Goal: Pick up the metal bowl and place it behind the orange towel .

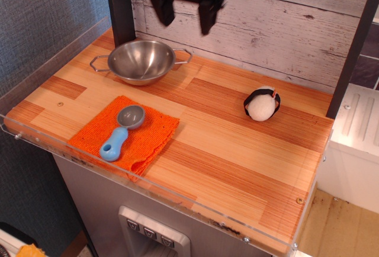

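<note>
The metal bowl [141, 60] sits upright and level on the wooden table at the back left, just behind the orange towel [125, 134], with its two wire handles out to the sides. The towel lies at the front left. My gripper [185, 9] is open and empty, high above the table, up and to the right of the bowl, in front of the plank wall.
A small grey scoop with a blue handle [121, 129] lies on the towel. A white and black penguin toy [261, 103] stands at the middle right. A clear plastic rim [148, 189] runs along the table's front and left edges. A dark post [120, 8] stands behind the bowl.
</note>
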You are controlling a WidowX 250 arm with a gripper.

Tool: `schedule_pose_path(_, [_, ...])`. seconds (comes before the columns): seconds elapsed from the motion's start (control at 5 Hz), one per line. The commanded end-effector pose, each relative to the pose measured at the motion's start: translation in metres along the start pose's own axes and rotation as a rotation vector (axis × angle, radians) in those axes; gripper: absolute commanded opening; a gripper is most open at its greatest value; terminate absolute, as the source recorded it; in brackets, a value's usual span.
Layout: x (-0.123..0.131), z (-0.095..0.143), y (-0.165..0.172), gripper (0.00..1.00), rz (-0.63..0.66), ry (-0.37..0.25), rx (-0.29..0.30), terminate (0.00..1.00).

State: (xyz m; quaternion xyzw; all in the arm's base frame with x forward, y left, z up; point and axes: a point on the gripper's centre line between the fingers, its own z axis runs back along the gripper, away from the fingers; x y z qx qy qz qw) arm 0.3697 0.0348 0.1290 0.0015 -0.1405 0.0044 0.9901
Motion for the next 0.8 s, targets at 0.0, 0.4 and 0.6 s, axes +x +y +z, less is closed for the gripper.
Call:
schedule_pose_path(0.0, [-0.0281,0.0246,-0.0136,1.00,-0.023,-0.008,-0.038,0.00])
schedule_pose_path(0.4, [-0.0362,0.0199,-0.0133,1.00,-0.008,0.019,-0.036,0.00])
schedule_pose_path(0.6, [-0.0362,0.0199,-0.0133,1.00,-0.008,0.019,-0.036,1.00])
